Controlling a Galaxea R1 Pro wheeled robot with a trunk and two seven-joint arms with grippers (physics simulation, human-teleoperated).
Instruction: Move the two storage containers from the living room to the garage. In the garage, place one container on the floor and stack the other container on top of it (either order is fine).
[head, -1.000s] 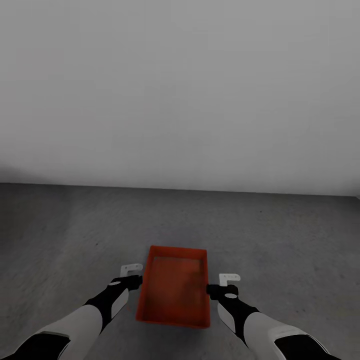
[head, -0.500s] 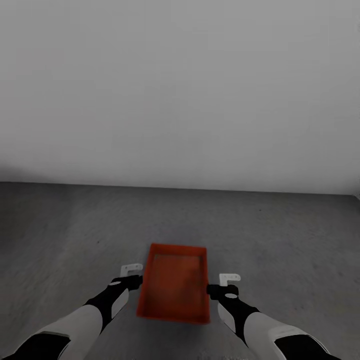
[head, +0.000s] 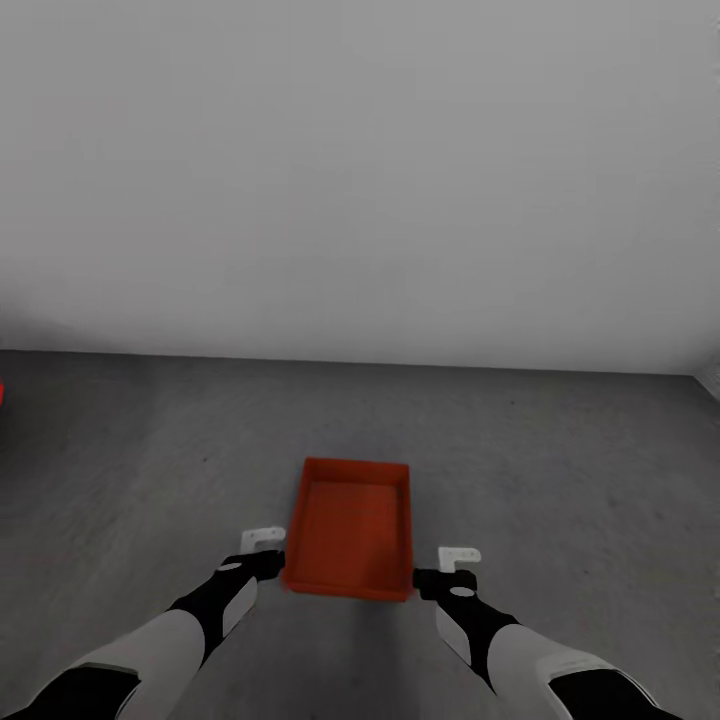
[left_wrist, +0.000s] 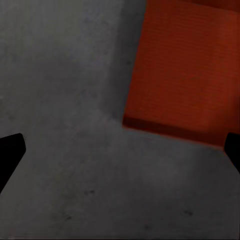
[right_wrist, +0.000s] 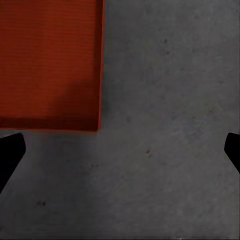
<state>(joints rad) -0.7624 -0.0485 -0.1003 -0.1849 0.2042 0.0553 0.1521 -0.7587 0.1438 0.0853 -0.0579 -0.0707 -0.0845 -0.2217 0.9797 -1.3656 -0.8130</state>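
With both arms held out low ahead of the robot, an orange-red storage container (head: 351, 530) sits on the dark concrete floor (head: 560, 470) of the garage, short of the plain white wall (head: 360, 170) and well clear of its foot. A second ago the bin filled the space between the two hands; it now lies farther forward, its near edge roughly level with them, and the wall line has shifted in the head view too, so the change looks like the robot backing off, not the bin moving. The left gripper (head: 264, 552) and right gripper (head: 446, 568) flank the near corners of the bin without touching it, and each wrist camera looks past widely spread dark fingertips (left_wrist: 11, 152) at bare concrete with a corner of the bin (right_wrist: 50, 62) beyond, so both are spread and holding nothing. A sliver of red (head: 2, 392) at the far left edge of the head view is too small to identify. Judged from how things lie, the first container is set down as the base of the stack, and the second remains to be brought and placed on top of it.
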